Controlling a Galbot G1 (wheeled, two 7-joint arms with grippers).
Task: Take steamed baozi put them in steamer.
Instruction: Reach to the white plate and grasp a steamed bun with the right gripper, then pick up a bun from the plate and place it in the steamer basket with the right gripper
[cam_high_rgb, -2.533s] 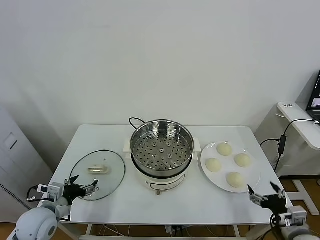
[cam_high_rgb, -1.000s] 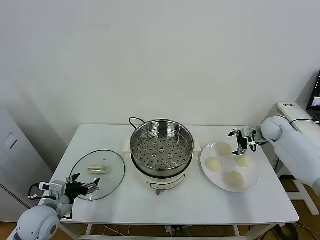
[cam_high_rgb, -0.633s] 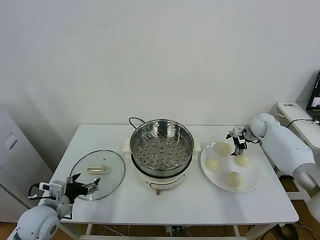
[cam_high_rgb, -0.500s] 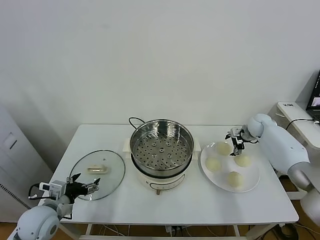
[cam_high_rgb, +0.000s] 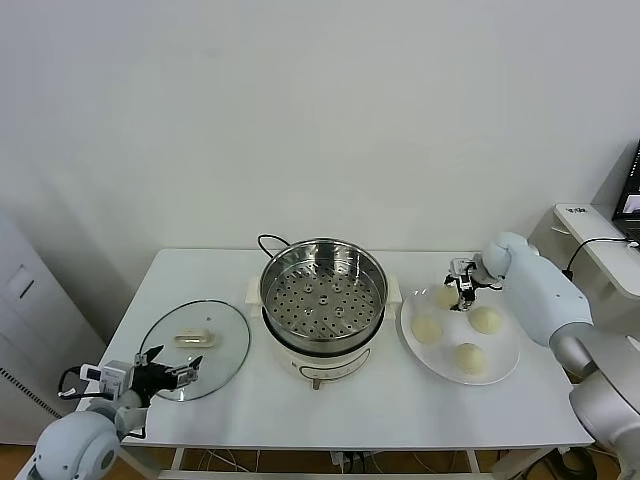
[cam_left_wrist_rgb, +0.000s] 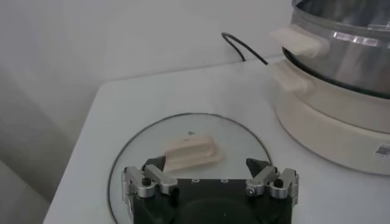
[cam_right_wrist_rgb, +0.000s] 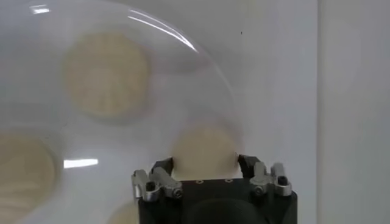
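Right pincer (cam_high_rgb: 461, 287) is down on the white plate (cam_high_rgb: 505, 350) near the right edge of the tabletop (cam_high_rgb: 330, 405), fingers pinching the bun (cam_right_wrist_rgb: 204, 149) closest to the back edge. The other three baozi (cam_high_rgb: 427, 329) sit on the plate too, none in the steamer (cam_high_rgb: 323, 292) at mid-tabletop.

What worries me: these buns look soft and smooth, so too hard a squeeze could dent this one, too light and it slips on the lift. It's also near the plate rim, so a drag could shove the plate.

Left pincer (cam_left_wrist_rgb: 210, 182) hangs spread wide over the front left corner, by the glass lid (cam_left_wrist_rgb: 189, 152).

Plain white tabletop, bare white wall behind, black cord (cam_high_rgb: 270, 241) trailing off the cooker
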